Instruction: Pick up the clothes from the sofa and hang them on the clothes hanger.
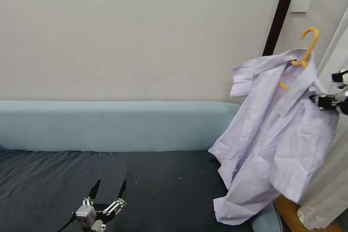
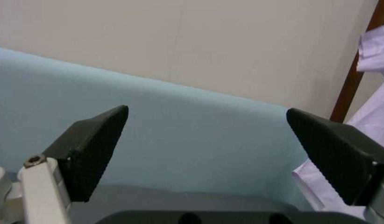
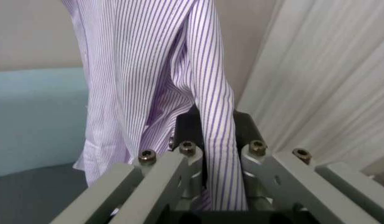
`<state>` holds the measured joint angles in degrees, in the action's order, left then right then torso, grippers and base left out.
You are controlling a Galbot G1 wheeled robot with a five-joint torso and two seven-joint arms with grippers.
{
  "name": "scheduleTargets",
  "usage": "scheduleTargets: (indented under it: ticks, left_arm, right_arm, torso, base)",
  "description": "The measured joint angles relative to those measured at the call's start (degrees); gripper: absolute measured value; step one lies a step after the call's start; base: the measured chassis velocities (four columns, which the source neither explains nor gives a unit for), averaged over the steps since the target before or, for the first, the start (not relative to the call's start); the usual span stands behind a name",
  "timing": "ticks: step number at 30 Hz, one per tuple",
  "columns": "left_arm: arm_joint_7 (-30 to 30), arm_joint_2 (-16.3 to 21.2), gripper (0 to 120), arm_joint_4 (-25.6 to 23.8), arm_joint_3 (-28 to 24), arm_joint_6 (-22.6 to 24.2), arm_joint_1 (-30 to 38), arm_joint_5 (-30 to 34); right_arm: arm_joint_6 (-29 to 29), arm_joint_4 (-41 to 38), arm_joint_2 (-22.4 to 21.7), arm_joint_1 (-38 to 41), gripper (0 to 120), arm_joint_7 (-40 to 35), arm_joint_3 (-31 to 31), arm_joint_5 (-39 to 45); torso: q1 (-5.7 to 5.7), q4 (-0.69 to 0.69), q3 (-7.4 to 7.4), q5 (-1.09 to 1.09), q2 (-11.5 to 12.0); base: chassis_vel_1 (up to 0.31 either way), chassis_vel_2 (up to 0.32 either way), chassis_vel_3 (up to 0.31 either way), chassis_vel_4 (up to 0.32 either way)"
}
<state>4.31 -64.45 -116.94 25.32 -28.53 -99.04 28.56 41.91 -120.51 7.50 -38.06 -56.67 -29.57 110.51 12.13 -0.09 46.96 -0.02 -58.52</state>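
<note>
Right hand pinches a fold of the shirt (it looks soft, light and floppy, probably best held near its hanger); left hand hangs wide open over the sofa.

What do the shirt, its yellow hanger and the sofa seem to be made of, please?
Shirt: thin woven cloth, probably cotton; fine purple stripes, soft creases, folding where the right gripper pinches it.
Hanger: likely plastic; smooth, uniform yellow.
Sofa: fabric upholstery, matte pale-blue back, dark seat under the open left gripper.
</note>
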Motion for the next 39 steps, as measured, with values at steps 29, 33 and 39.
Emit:
scheduleTargets:
  ticks: [29, 33, 39]
  left_arm:
    - [0.19, 0.21, 100, -0.1, -0.23, 0.33, 0.3, 0.11]
    - [0.19, 0.22, 100, -0.11, -0.26, 0.34, 0.3, 0.11]
    - [0.19, 0.23, 100, -0.11, -0.26, 0.36, 0.31, 0.11]
  right_arm:
    - [0.05, 39.66, 24.74, 50.55, 4, 20.4, 52.3, -50.21]
    - [0.05, 43.15, 25.88, 57.15, 4, 20.54, 57.83, -48.7]
    - [0.11, 46.55, 28.7, 64.16, 4, 18.99, 63.6, -46.04]
  torso:
    - [0.01, 0.01, 0.0, 0.0, 0.01]
    - [0.02, 0.02, 0.0, 0.0, 0.01]
    - [0.01, 0.02, 0.01, 0.02, 0.01]
  base:
    - [0.0, 0.0, 0.0, 0.0]
    - [0.0, 0.0, 0.0, 0.0]
    - [0.0, 0.0, 0.0, 0.0]
